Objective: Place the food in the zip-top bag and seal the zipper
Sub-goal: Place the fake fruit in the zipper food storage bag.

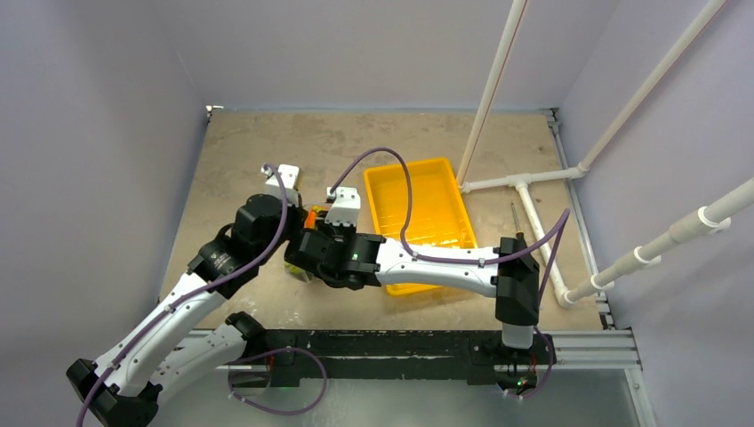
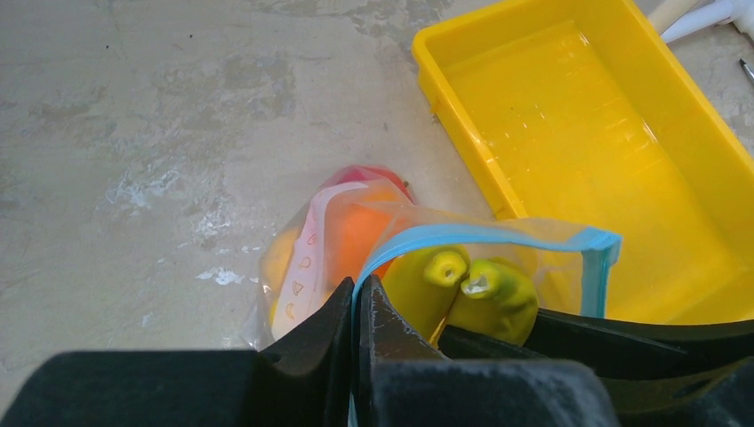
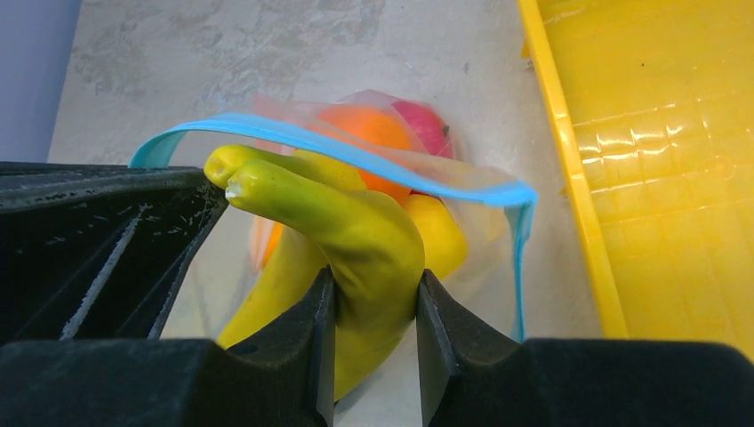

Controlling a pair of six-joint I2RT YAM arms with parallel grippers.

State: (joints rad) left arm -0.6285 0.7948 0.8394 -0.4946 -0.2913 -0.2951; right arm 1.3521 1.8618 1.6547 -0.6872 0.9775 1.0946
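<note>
My left gripper (image 2: 357, 292) nipped onto the zipper (image 2: 498, 235) of one zip-top bag (image 2: 307, 253), right gripper (image 3: 372, 298) clamping one of two bananas (image 3: 356, 233), one orange fruit (image 3: 369, 130), one red fruit (image 3: 425, 125) beyond them

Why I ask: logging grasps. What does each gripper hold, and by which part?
Left gripper pinches the bag by its zipper strip. Right gripper clamps one banana by the body, below its tip.

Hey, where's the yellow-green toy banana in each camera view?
Top external: partly visible, just below the two grippers.
Left wrist: banana lower centre, below the blue zipper.
Right wrist: centre, clamped in the right gripper.
Shared landmark: yellow tray, at right in both wrist views.
</note>
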